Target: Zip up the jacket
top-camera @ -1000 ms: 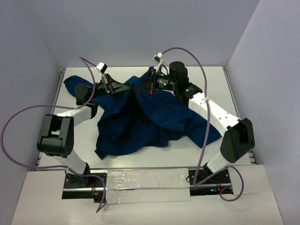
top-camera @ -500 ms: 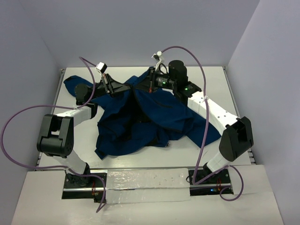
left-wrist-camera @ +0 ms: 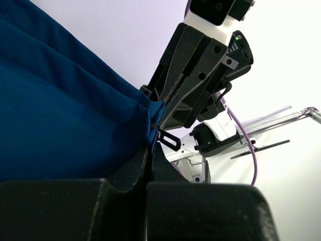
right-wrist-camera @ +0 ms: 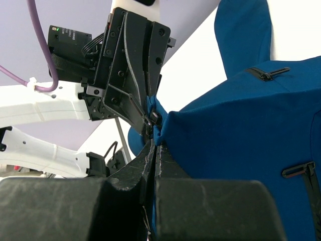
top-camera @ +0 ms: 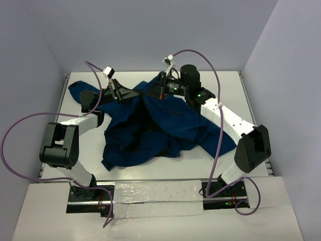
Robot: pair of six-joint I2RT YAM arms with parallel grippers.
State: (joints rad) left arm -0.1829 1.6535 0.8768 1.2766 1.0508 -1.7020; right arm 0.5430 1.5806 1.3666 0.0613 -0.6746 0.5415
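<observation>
Fingers of the left gripper (left-wrist-camera: 151, 149) are pressed together on a pinched ridge of the navy jacket (top-camera: 168, 118) at its raised far edge. The right gripper (right-wrist-camera: 152, 144) is likewise clamped tight on the same ridge, tip to tip with the left. From there the jacket slopes down, rumpled, across the white table (top-camera: 241, 98), with black lining showing along its middle.

1. The large, soft navy-blue fabric jacket (top-camera: 165, 125) lies crumpled mid-way across the flat white tabletop (top-camera: 251, 95), with one sleeve reaching the far left corner.
2. At its far edge, the left arm's black two-finger tool (top-camera: 136, 94) and the right arm's black two-finger tool (top-camera: 158, 93) meet tip to tip, each clamped on fabric.
</observation>
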